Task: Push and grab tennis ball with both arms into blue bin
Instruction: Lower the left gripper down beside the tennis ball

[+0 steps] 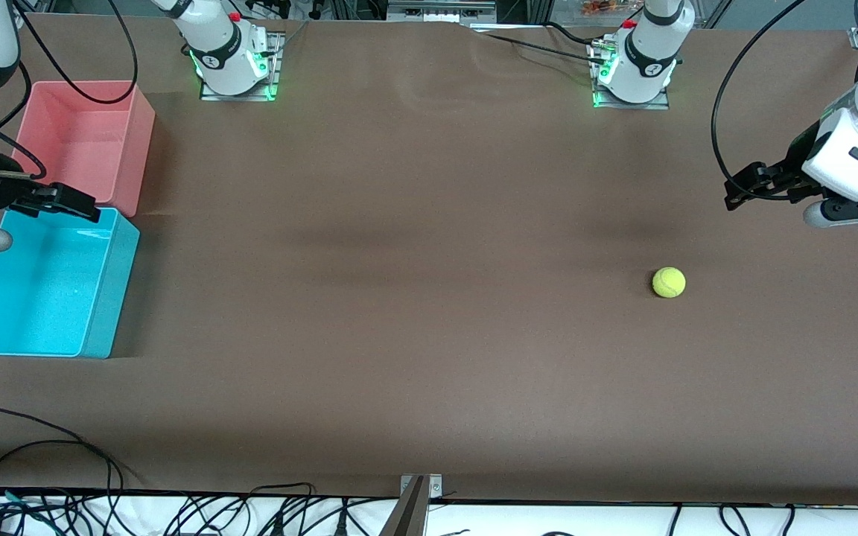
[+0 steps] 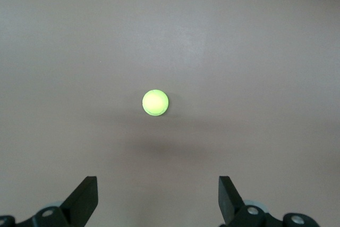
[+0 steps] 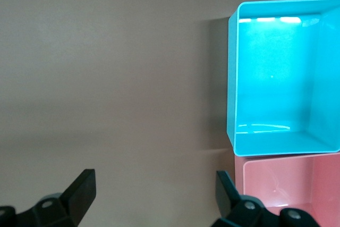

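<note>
- The left gripper (image 1: pixel 764 187) hung with its jaws spread wide and nothing between them, up in the air over bare table at the left arm's end.
- The tennis ball (image 1: pixel 669 283) sat on the brown table (image 1: pixel 414 298), at about seven o'clock from that gripper in the front view, untouched and centred ahead of the fingers (image 2: pixel 85 198) in the left wrist view.
- The right gripper (image 1: pixel 64 201) waited with its jaws equally wide and empty, over bare table beside where the blue bin (image 1: pixel 112 298) meets the pink-red bin (image 1: pixel 138 149).
- By my reading, the task had not started; the ball lay well apart from the blue bin.
- Next, I judged, the left gripper should drop beside the ball and push it toward nine o'clock.
</note>
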`<state>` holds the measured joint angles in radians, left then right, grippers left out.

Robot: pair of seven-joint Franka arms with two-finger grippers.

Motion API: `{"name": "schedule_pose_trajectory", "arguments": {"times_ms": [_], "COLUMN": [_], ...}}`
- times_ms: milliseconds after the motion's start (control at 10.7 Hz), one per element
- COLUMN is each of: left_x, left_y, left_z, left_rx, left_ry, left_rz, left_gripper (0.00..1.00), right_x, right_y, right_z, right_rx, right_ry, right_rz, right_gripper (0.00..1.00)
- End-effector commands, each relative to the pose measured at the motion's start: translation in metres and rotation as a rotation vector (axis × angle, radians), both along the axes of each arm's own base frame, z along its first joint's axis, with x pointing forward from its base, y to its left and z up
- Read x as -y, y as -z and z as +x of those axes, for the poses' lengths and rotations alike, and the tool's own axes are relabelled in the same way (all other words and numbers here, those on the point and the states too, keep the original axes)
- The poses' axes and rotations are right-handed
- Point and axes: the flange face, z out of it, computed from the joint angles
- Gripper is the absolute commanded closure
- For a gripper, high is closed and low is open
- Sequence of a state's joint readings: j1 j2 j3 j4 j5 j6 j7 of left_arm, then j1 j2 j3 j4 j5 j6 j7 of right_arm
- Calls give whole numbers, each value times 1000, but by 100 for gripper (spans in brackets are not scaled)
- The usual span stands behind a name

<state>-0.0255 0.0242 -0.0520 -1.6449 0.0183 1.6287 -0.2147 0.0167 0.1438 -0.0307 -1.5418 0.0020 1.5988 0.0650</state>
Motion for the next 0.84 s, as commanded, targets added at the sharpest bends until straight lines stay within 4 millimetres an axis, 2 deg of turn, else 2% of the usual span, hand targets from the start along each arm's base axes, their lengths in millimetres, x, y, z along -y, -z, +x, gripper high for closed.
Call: {"name": "schedule_pose_trajectory", "arguments": {"times_ms": [0,186,372,745], "left_x": [-5,-15,-15,-21], "left_y": [18,21,28,78], "left_z": [-1,0,4,9], "left_rx": [38,37,34,34], "left_ry": [6,0,1,0], "left_rz": [28,59,60,56], "left_gripper": [0,0,0,0], "right_x": [1,-1,-1,1], "right_y": [-5,-2,-1,2], "right_z": [1,2,3,4], "right_rx": [-3,-8,-10,-14], "right_ry": [-10,-7,-8,-9], "right_rz": [19,17,17,14], "right_gripper": [0,0,0,0]}}
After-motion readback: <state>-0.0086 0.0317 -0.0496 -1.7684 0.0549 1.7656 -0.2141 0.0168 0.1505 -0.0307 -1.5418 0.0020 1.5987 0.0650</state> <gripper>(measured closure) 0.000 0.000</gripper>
